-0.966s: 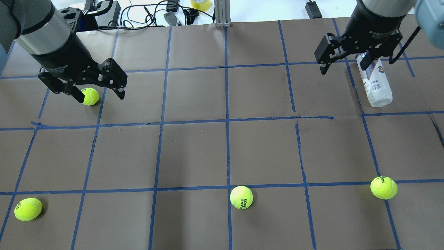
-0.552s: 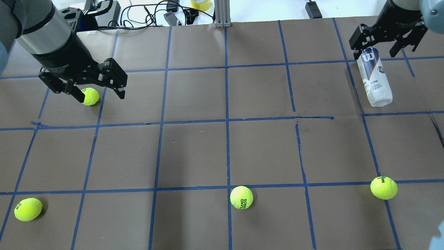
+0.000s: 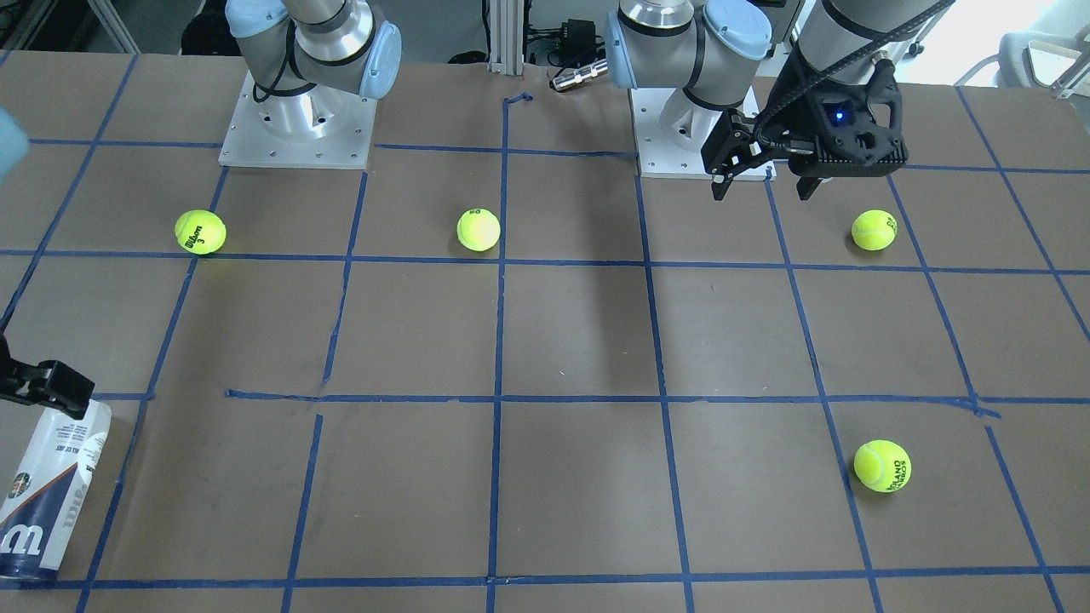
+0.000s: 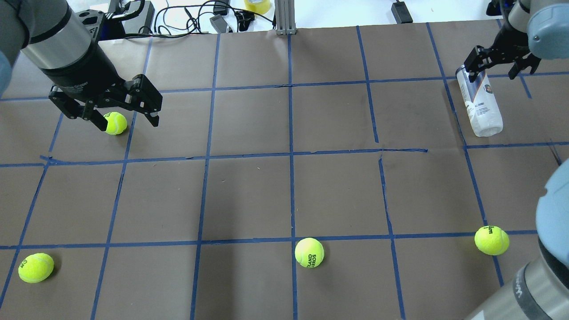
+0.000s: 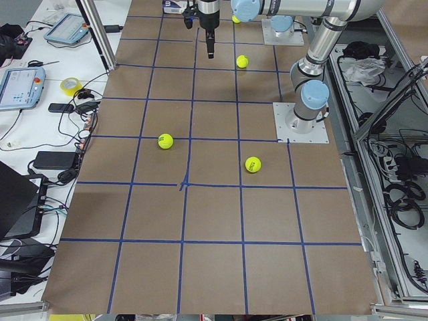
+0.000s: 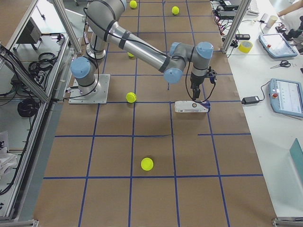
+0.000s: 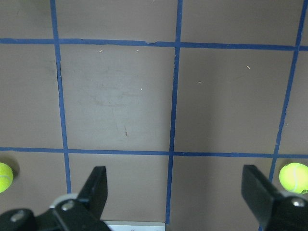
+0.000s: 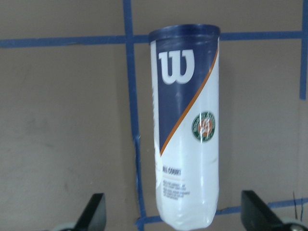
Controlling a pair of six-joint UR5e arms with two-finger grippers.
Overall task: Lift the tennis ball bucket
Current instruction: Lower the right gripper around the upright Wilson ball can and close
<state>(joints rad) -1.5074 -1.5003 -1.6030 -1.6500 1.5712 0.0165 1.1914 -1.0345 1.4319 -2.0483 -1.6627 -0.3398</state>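
Note:
The tennis ball bucket [image 4: 480, 104] is a clear tube with a white and navy "W" label. It lies on its side at the table's far right. It also shows in the front view [image 3: 51, 485], the right wrist view [image 8: 187, 130] and the exterior right view [image 6: 191, 107]. My right gripper [image 4: 495, 71] is open and empty. It hovers well above the tube's navy end without touching it. Its fingertips [image 8: 94, 211] stand wider apart than the tube. My left gripper [image 4: 124, 121] is open and empty, high over the table's left side.
Several yellow-green tennis balls lie loose: one under the left gripper [image 4: 115, 123], one at the near left [image 4: 35, 267], one near centre [image 4: 309, 252], one near right [image 4: 491, 240]. Cables and a tape roll [image 4: 257, 5] lie past the far edge. My right arm's elbow [image 4: 533, 271] fills the near right corner.
My right gripper has moved right and down toward the tube's navy end, still open. The left arm, tube and balls have not moved.

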